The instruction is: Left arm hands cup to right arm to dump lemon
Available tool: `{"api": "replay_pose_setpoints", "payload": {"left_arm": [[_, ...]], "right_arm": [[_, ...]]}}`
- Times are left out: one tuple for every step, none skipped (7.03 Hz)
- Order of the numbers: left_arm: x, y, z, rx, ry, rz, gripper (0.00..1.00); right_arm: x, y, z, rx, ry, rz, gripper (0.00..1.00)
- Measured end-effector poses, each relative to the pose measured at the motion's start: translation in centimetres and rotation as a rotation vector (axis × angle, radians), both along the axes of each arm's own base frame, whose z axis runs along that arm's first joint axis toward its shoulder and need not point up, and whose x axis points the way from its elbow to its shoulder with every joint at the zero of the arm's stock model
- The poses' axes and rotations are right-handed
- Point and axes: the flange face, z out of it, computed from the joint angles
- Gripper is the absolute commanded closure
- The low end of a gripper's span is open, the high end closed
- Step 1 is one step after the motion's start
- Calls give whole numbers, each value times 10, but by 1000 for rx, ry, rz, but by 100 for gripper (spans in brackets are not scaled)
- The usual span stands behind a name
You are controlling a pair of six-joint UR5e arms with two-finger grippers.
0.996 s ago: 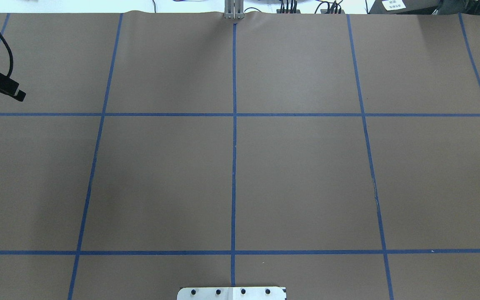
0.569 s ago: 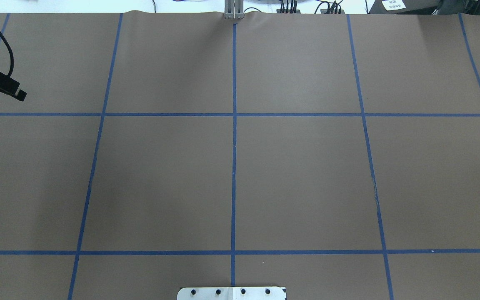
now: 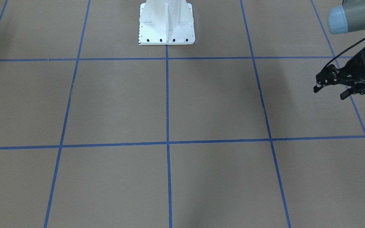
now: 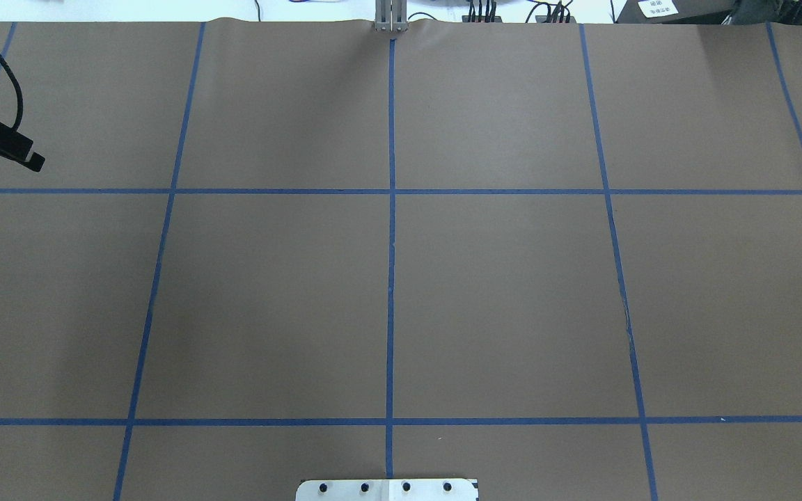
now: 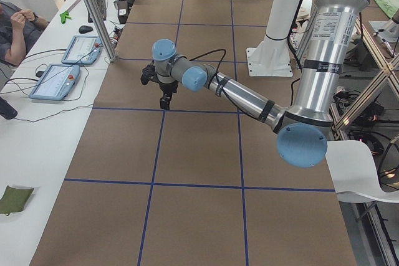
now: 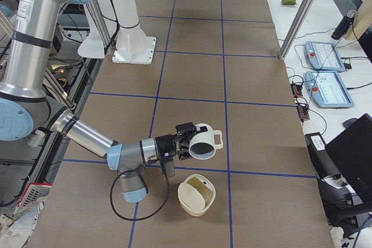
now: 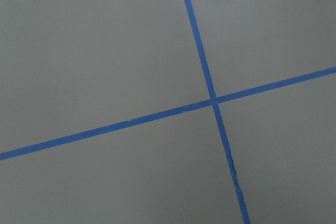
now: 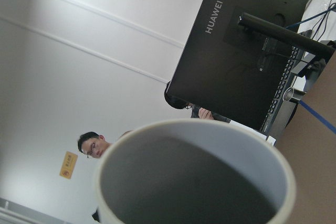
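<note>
My left arm's black open-frame gripper [image 3: 329,91] hangs open and empty over the table's left end. It also shows at the overhead view's left edge [image 4: 28,158] and in the exterior left view [image 5: 159,91]. The white cup [image 6: 203,143] lies tilted on its side at my right arm's gripper [image 6: 185,142], above the table. That gripper is closed on the cup. The right wrist view shows the cup's grey inside [image 8: 189,182], with no lemon in it. A cream bowl [image 6: 196,194] sits just below the cup, with a yellowish patch inside it.
The brown table carries a grid of blue tape. The white robot pedestal [image 3: 166,25] stands at the robot's side. Side benches hold tablets [image 6: 325,56] and a monitor [image 8: 247,51]. A person [image 5: 15,23] sits by the left end.
The left gripper has drifted very slightly at the overhead view's left edge. The right gripper has turned.
</note>
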Motion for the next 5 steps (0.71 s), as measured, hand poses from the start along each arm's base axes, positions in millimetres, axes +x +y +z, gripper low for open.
{"api": "replay_pose_setpoints", "payload": {"left_arm": [[0,1,2,-4,-1,0,0],[-1,2,4,-8,-2,1,0],[-1,3,6,-11,-3,1,0],[-1,3,7,-12,-4,1,0],[-1,3,7,-13,-4,1,0]], "right_arm": [[-6,1,0,54,168,-29,71],[-12,2,1,105,327,-58,71],[-18,1,3,152,479,-100,70],[-26,2,5,211,619,-164,70],[-37,1,5,281,749,-251,70]]}}
